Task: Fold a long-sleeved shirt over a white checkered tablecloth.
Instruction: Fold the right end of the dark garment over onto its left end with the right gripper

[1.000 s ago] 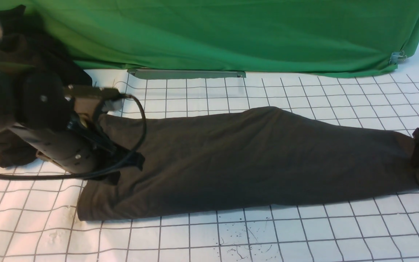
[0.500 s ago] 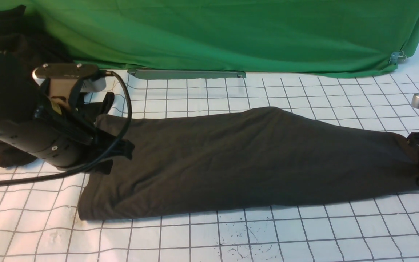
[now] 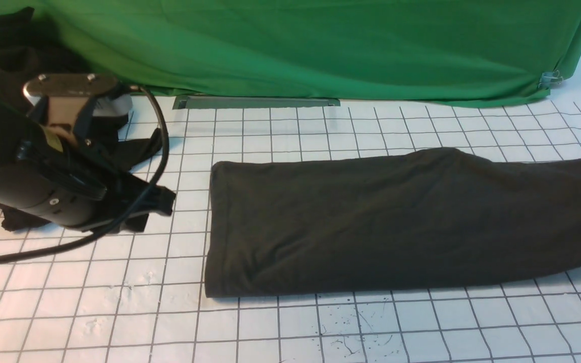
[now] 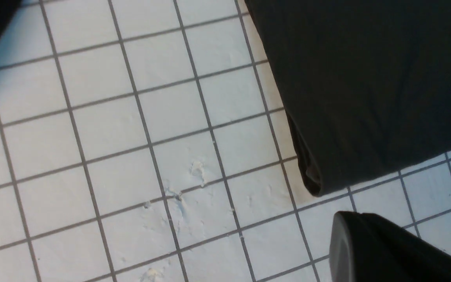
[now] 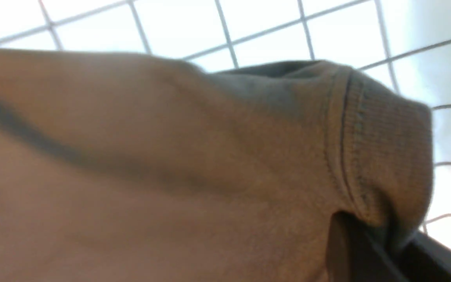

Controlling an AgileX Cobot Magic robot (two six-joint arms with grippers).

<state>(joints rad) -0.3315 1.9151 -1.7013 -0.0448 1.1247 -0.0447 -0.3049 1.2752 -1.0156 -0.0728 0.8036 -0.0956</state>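
Front view: the long-sleeved shirt (image 3: 401, 222), dark charcoal, lies stretched sideways in a long, folded band across the white checkered tablecloth (image 3: 270, 333). Its near-straight left end rests around the left-centre of the view, with small creases close to the lower corner. The band runs out past the right edge of the view. Thin dark lines rule the cloth into squares, and ink specks (image 3: 343, 327) mark it in front of the shirt.

Left pincer (image 4: 352, 219) is closed with nothing in its grip, apart from the shirt. The left wrist view shows folded layers at the garment's corner. A black cable (image 3: 162, 136) loops across the left arm (image 3: 53, 191).

Right pincer (image 5: 382, 239) is outside the front view; the right wrist view shows it closed on a stitched, bunched edge of the shirt, which looks brownish there.

Behind the left arm sits a blacker heap of cloth (image 3: 18, 55). A green cloth backdrop (image 3: 321, 50) hangs across the back, with a metal clip (image 3: 551, 79) near its lower right corner.
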